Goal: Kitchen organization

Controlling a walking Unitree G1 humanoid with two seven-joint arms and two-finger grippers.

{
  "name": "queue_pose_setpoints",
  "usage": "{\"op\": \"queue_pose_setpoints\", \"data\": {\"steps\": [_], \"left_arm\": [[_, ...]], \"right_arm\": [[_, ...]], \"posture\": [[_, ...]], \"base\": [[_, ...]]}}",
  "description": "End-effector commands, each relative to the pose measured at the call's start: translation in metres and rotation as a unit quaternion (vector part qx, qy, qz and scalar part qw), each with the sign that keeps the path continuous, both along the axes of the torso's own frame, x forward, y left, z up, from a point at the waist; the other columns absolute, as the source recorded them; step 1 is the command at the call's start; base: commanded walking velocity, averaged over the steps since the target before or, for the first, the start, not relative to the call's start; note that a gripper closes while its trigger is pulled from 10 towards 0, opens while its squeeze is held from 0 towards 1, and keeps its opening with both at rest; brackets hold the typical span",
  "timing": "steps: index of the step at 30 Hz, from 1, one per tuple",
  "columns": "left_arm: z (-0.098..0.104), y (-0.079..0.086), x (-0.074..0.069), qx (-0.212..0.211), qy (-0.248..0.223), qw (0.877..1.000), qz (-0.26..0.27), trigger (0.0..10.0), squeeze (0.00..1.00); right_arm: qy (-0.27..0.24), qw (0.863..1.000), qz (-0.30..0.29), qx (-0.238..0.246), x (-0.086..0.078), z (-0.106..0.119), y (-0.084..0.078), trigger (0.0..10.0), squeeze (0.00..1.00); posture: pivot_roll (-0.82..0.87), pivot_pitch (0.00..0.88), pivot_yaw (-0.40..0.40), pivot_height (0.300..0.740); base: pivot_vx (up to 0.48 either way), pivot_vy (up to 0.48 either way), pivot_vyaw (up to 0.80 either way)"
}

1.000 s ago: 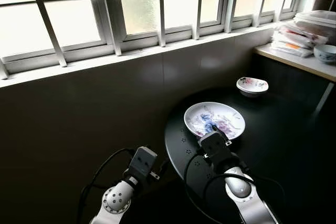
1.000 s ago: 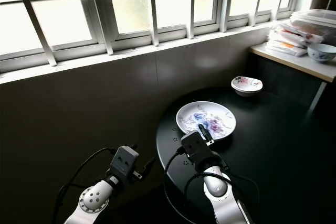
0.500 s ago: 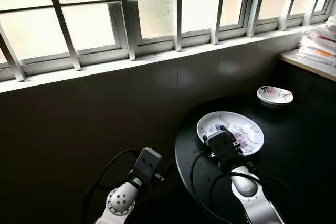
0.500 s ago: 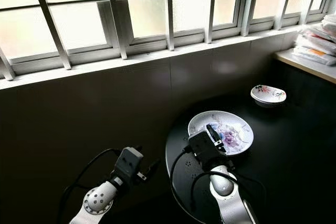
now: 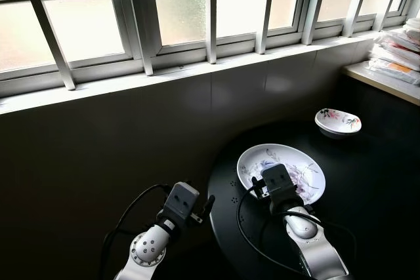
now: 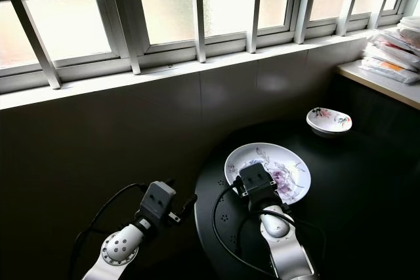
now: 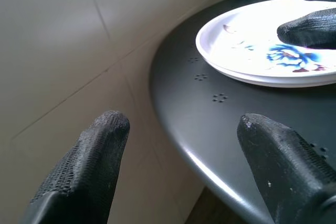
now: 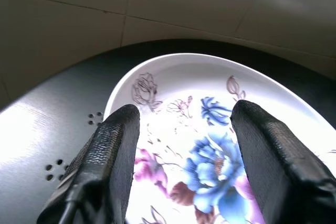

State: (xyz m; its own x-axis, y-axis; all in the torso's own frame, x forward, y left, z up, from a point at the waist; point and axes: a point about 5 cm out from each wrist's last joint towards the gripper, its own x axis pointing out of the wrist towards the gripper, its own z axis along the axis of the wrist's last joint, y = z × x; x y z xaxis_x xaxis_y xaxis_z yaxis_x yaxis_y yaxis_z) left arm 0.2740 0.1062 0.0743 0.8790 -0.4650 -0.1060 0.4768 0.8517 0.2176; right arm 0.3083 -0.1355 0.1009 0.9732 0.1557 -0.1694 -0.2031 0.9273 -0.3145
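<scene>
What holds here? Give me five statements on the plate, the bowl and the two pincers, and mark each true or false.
1. The right pincer is open over the flowered plate. True.
2. The small bowl sits on top of the plate. False: it stands apart from it on the black round table, nearer the window.
3. The left pincer is shut on the table's edge. False: its fingers are spread and hold nothing, off the table's edge.
4. The plate bears a blue flower pattern. True.
5. The plate lies on the floor. False: it lies on the table.
</scene>
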Motion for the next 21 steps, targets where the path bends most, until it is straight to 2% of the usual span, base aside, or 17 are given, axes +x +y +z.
{"op": "queue_pose_setpoints", "data": {"steps": [1, 9, 12, 21], "left_arm": [[-0.001, 0.002, 0.000, 0.001, 0.002, 1.000, 0.000, 10.0, 0.00], [0.000, 0.001, 0.001, 0.000, 0.001, 1.000, 0.001, 10.0, 0.00], [0.000, 0.001, 0.001, -0.001, 0.001, 1.000, 0.000, 10.0, 0.00], [0.000, 0.000, 0.002, -0.002, 0.001, 1.000, -0.001, 10.0, 0.00]], "right_arm": [[0.022, 1.000, 0.009, 0.017, 0.003, -0.002, 0.000, 10.0, 0.00], [0.013, 0.999, 0.042, 0.013, 0.009, 0.005, 0.000, 10.0, 0.00], [0.046, 0.997, 0.057, 0.028, 0.009, -0.001, 0.000, 10.0, 0.00], [0.110, 0.991, 0.076, -0.005, 0.011, -0.015, -0.014, 10.0, 0.00]], "posture": [[-0.03, 0.000, 0.013, 0.740], [-0.03, 0.000, 0.010, 0.740], [-0.03, 0.000, 0.008, 0.740], [-0.03, 0.000, 0.005, 0.740]], "base": [[0.000, 0.000, 0.00], [0.000, 0.000, 0.00], [0.000, 0.000, 0.00], [0.000, 0.000, 0.00]]}}
